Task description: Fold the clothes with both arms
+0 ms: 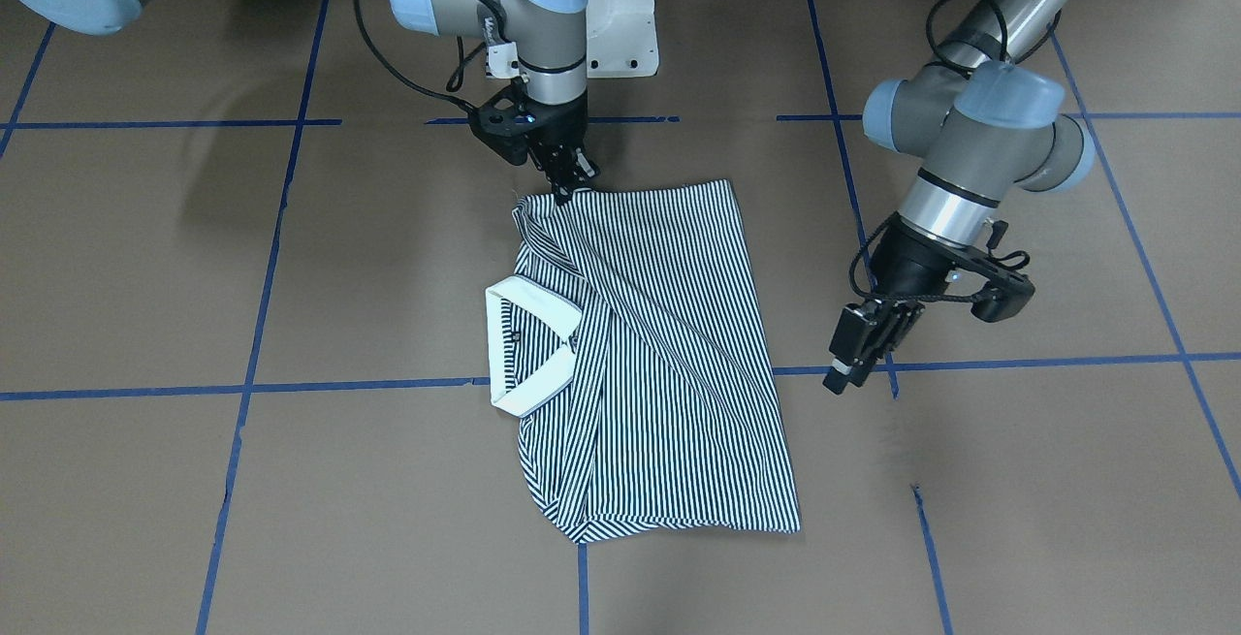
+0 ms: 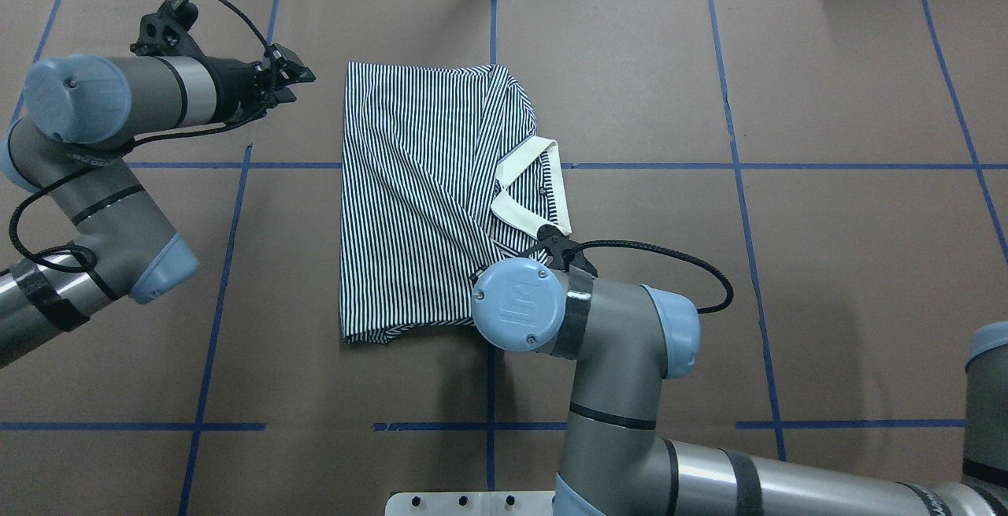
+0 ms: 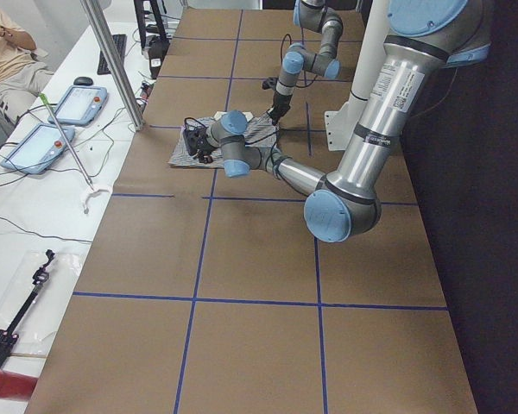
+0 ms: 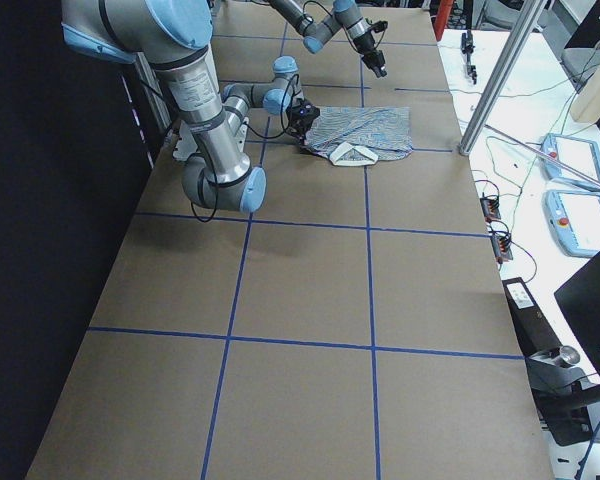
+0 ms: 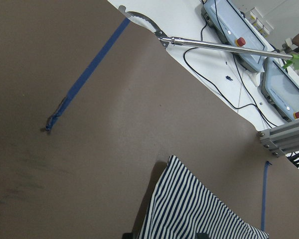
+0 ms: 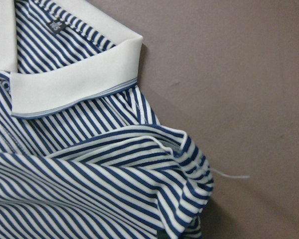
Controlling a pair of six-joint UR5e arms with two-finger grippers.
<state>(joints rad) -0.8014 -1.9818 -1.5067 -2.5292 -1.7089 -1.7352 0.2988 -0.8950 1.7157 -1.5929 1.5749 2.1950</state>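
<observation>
The striped polo shirt (image 1: 669,344) lies folded into a narrow rectangle on the brown table, cream collar (image 1: 528,344) on top at one side. My right gripper (image 1: 564,193) points down at the shirt's corner nearest the robot, shut on the bunched fabric there. The right wrist view shows that puckered shoulder fold (image 6: 184,169) just below the collar (image 6: 74,79). In the overhead view the right wrist hides its fingers. My left gripper (image 1: 845,368) hovers off the shirt's hem side, open and holding nothing. The left wrist view shows a shirt corner (image 5: 189,214) ahead of it.
The white pedestal base (image 1: 620,24) stands behind the shirt. Blue tape lines (image 1: 242,388) grid the table. Past the far edge are an aluminium post (image 4: 500,75), tablets (image 3: 43,142) and cables on a white bench, and a seated person (image 3: 4,52).
</observation>
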